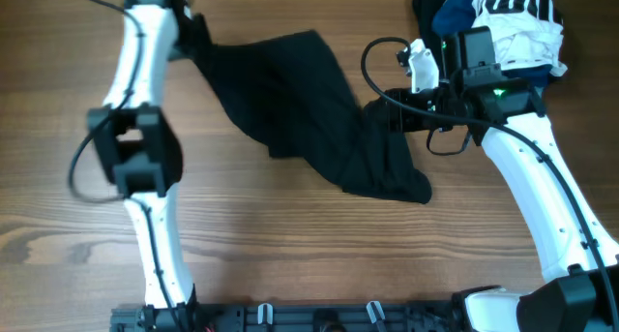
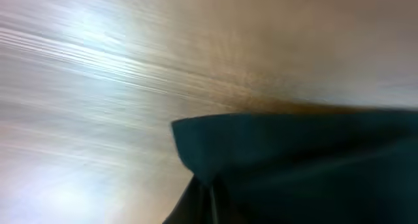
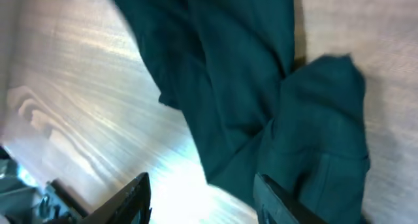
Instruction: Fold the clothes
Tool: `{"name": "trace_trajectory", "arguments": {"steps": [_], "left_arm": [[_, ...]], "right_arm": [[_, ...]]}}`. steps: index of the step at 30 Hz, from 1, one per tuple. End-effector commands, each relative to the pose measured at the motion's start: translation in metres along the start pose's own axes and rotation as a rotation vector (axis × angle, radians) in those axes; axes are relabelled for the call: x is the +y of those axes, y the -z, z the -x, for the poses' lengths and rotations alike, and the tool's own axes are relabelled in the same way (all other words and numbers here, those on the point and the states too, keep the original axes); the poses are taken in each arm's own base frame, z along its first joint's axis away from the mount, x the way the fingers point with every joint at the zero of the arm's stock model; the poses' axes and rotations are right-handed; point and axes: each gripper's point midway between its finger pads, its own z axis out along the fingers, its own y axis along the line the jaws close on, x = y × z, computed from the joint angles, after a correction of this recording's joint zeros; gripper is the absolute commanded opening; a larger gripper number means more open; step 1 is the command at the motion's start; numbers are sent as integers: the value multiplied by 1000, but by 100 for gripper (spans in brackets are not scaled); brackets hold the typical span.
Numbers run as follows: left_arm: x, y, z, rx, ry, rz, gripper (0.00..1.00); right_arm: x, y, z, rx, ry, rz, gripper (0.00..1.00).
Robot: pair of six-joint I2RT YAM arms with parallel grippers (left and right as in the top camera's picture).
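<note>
A dark garment (image 1: 309, 109) lies crumpled across the middle of the table, from the upper left to the lower right. My left gripper (image 1: 196, 37) is at its far left corner and looks shut on it; the cloth is drawn up toward it. In the left wrist view the garment (image 2: 300, 165) fills the lower right and the fingertips show at the bottom edge, shut on its corner. My right gripper (image 1: 385, 114) is at the garment's right edge. In the right wrist view it (image 3: 202, 201) is open, with the cloth (image 3: 248, 87) just ahead and against the right finger.
A pile of other clothes (image 1: 508, 22), white, striped and blue, sits at the table's far right corner behind the right arm. Bare wood (image 1: 290, 255) lies in front of the garment. A rail (image 1: 319, 317) runs along the near edge.
</note>
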Motion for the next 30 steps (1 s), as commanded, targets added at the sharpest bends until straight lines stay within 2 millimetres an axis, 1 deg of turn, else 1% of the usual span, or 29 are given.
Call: {"name": "trace_trajectory", "arguments": {"steps": [1, 3, 5, 7, 8, 9, 11, 13, 14, 16, 20, 21, 24, 26, 27, 28, 29, 30], "left_arm": [[-7, 166, 32, -298, 26, -86, 4], [-14, 217, 28, -383, 13, -124, 4], [-22, 258, 20, -448, -4, -159, 4], [-28, 286, 12, -491, -18, -187, 4], [-31, 296, 8, -505, -26, -199, 4], [-33, 302, 5, -513, -32, -207, 4], [-38, 304, 1, -509, -39, -214, 4], [-40, 301, -1, -496, -37, -215, 4], [-40, 300, -1, -491, -26, -217, 4], [-40, 299, -2, -485, -21, -217, 4], [-39, 298, -5, -475, -22, -213, 4], [-39, 297, -6, -468, -22, -210, 4], [-38, 296, -8, -461, -23, -207, 4], [-38, 296, -8, -461, -23, -207, 4], [-38, 296, -8, -460, -23, -207, 4], [-38, 296, -8, -457, -23, -206, 4], [-37, 295, -9, -454, -23, -204, 4], [-37, 295, -10, -451, -23, -203, 4]], "right_arm": [[6, -1, -15, 62, -47, 37, 53], [6, 0, -22, 91, -62, 33, 54], [5, 0, -28, 114, -70, 31, 54], [8, 0, -37, 147, -67, 32, 54], [12, -1, -42, 169, -50, 36, 55], [14, -5, -48, 190, -36, 28, 57], [17, -16, -59, 226, -8, 3, 59], [15, -36, -73, 267, 11, -23, 61], [13, -42, -77, 279, 3, -42, 60], [-3, -64, -85, 298, -10, -122, 61], [-34, -91, -91, 320, -39, -229, 62], [-42, -98, -92, 328, -42, -255, 65], [-54, -123, -88, 322, -34, -259, 74], [-60, -142, -80, 291, -19, -251, 75], [-62, -148, -78, 283, -17, -249, 75], [-63, -153, -76, 274, -14, -243, 71], [-62, -155, -74, 265, -12, -234, 62], [-62, -155, -73, 261, -12, -232, 38]]}}
